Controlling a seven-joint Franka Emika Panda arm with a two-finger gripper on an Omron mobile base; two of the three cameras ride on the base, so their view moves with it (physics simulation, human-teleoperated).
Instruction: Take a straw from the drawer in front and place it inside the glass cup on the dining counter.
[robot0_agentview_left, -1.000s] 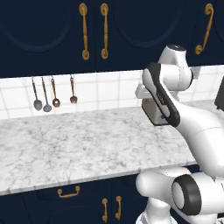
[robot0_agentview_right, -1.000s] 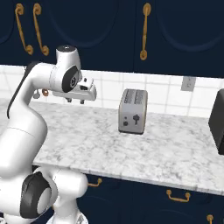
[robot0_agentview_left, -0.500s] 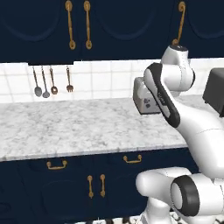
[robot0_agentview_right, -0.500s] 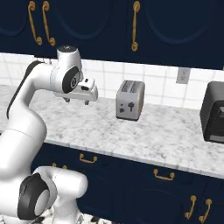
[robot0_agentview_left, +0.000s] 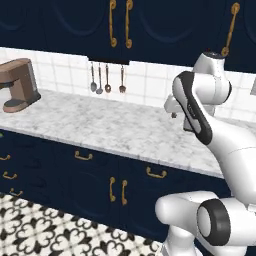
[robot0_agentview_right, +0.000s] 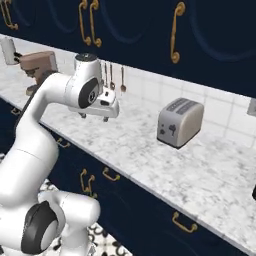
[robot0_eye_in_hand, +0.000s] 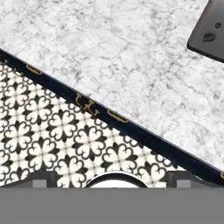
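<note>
My gripper (robot0_agentview_right: 94, 117) hangs open over the floor in front of a marble worktop (robot0_agentview_right: 150, 150) that runs along a tiled wall, with nothing between its fingers. In the left base view the gripper (robot0_agentview_left: 173, 114) peeks out beside the white forearm. In the hand view its two tips stand wide apart around the gripper (robot0_eye_in_hand: 111, 183), above patterned floor tiles (robot0_eye_in_hand: 57, 131) and the worktop's edge. The straw, the glass cup and the dining counter are out of view. Navy drawer fronts (robot0_agentview_left: 84, 156) with brass handles sit shut under the worktop; whether one is the task's drawer I cannot tell.
A silver toaster (robot0_agentview_right: 180, 121) stands on the worktop to the right of the gripper. A brown coffee machine (robot0_agentview_left: 19, 84) stands at the far left. Kitchen utensils (robot0_agentview_left: 106, 79) hang on the tiled wall. Navy upper cabinets run above.
The whole picture has shifted, so the base and its cameras have moved. The coffee machine has come into view at the left, and the cabinet fronts and floor tiles now show below the worktop.
</note>
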